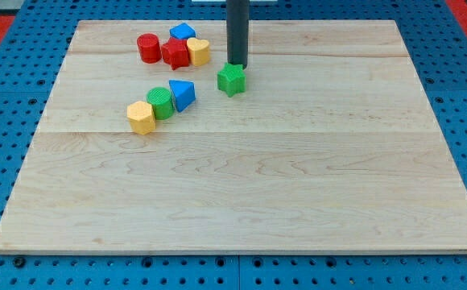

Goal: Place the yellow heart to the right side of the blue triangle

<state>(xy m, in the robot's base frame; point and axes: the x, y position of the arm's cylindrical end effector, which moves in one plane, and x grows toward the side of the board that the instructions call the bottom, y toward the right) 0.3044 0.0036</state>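
Moving my tip (pixel 237 64) just behind green star (pixel 232 80), sighting yellow heart (pixel 199 51) lying near to view's left, above blue triangle (pixel 182 95) on worktop (pixel 298 201); carrying no pincer, grasping nothing.

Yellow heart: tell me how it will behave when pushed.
The yellow heart looks squat and flat-based, so probably slides, not tips. It touches the red block, which may drag along. My tip is to its right.

Pale wooden desk (pixel 241 193) with visible grain and a smooth matt finish, blue perforated base (pixel 0 97) beneath it, smooth matt dark rod (pixel 237 32), green ribbed-top round block (pixel 160 103), plastic-looking yellow heart (pixel 199 51)
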